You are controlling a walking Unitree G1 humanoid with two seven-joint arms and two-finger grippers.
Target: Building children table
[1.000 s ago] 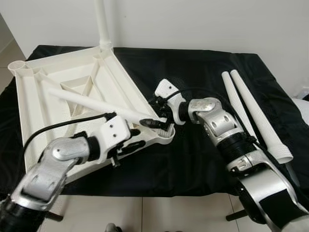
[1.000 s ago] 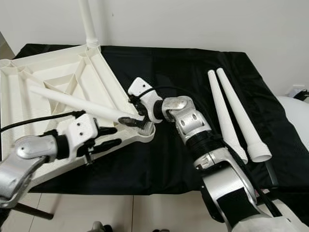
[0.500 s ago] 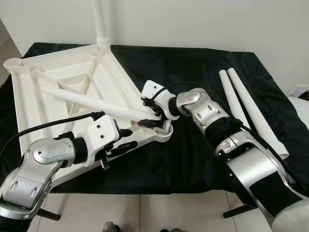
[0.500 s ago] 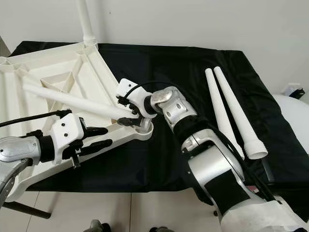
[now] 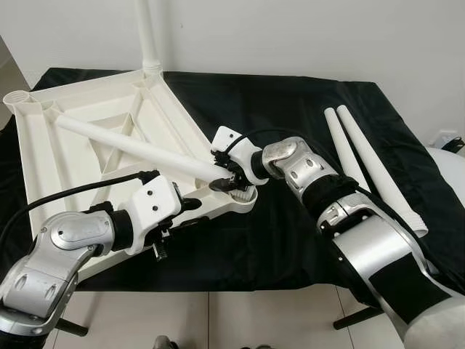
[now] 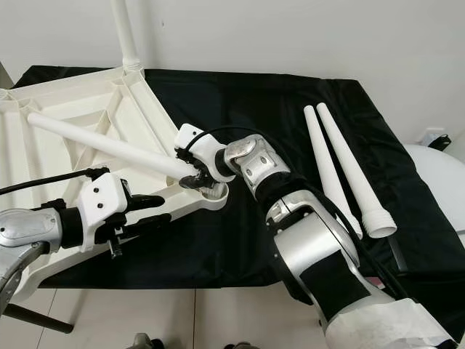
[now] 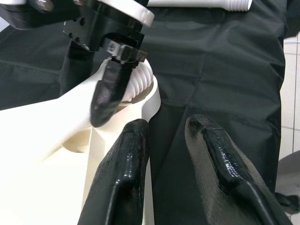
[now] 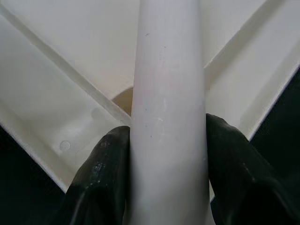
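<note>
One white tabletop (image 5: 87, 156) lies upside down on the left part of the bench (image 5: 290, 109), its ribbed underside facing up on the black cloth (image 6: 247, 240). A white leg (image 5: 134, 147) slants across it, its lower threaded end at the socket (image 5: 240, 195) in the near corner of the tabletop. The right gripper (image 5: 227, 182) pinches that leg just above the socket; in the right wrist view a black finger (image 8: 101, 180) presses on each side of the white tube. Another leg (image 5: 147, 36) stands upright in the far corner of the tabletop, against the white wall (image 5: 305, 33).

The left gripper (image 5: 190, 212) sits at the near edge of the tabletop, a little to the robot's left of the socket corner. Its jaws are spread: in the left wrist view one finger (image 7: 119, 183) lies against the white rim and the other over the cloth, with a gap between them.

Two more legs (image 5: 363, 163) lie side by side on the cloth on the right part of the bench, well apart from the tabletop, their wide ends toward the robot
</note>
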